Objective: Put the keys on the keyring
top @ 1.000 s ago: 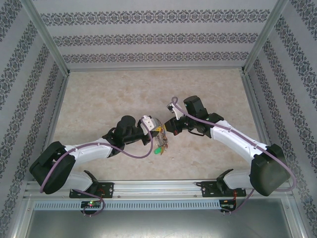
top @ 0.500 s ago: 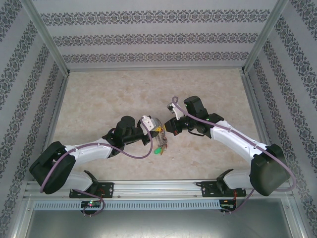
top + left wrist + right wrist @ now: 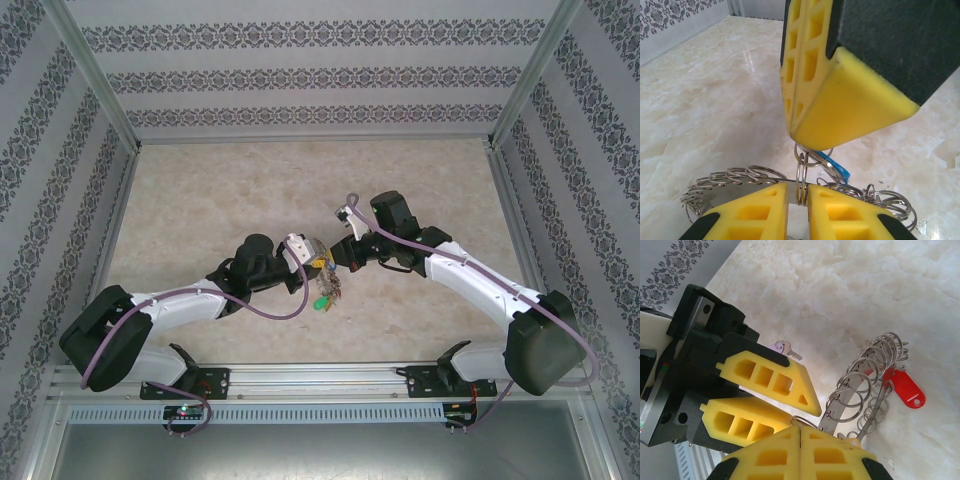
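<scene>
Nearest us, our left gripper (image 3: 797, 197) has its jaws barely parted around one loop of the keyring (image 3: 725, 179); we cannot tell whether it grips. Just beyond, our right gripper (image 3: 799, 136) pinches a metal ring beside the blue tag (image 3: 834, 169) at that loop. If the left lets go, the keyring could swing and the ring slip off.

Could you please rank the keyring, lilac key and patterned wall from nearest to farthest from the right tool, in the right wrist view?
1. keyring, just right of the right tool's fingertips.
2. lilac key, lying beyond the left tool.
3. patterned wall, far upper left.
</scene>
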You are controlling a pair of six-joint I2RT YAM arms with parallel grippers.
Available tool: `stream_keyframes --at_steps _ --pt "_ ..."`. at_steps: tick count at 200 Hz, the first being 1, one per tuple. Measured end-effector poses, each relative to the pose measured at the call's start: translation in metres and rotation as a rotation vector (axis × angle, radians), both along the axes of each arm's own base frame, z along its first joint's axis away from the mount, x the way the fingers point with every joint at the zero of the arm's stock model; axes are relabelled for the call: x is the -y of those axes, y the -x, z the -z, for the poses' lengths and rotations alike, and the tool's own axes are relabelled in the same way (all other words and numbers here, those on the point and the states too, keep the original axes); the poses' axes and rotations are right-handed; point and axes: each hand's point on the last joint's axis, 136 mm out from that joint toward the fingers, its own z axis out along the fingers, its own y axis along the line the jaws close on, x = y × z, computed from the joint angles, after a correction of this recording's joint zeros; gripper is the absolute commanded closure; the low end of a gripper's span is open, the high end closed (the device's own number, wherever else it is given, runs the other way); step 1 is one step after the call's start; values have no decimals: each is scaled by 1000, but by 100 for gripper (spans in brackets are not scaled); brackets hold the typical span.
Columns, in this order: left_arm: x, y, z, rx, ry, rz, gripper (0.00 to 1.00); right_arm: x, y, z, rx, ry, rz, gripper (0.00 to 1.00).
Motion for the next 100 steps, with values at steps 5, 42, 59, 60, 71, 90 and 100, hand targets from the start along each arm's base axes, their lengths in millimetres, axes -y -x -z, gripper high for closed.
stream_keyframes --at_steps 5,42,59,60,71,90,100 --pt "0 0 0 -2 -2 0 81 0 0 0 0 0 -2 100" --pt "1 -1 -2 -1 -2 4 81 -2 3 -1 2 -2 -17 100" --pt "2 -1 -3 -1 -2 5 81 -3 3 -2 4 -1 -19 100" --pt "2 -1 -3 -1 -2 5 81 -3 3 -2 4 -1 -19 100" --pt "2 -1 -3 -2 -3 5 83 -2 4 -1 2 1 -19 100" --pt "2 0 -3 -4 -3 12 85 -2 4 -1 -1 2 -19 100" --pt "3 0 -4 -3 -4 13 85 -2 4 -1 -1 3 -19 100"
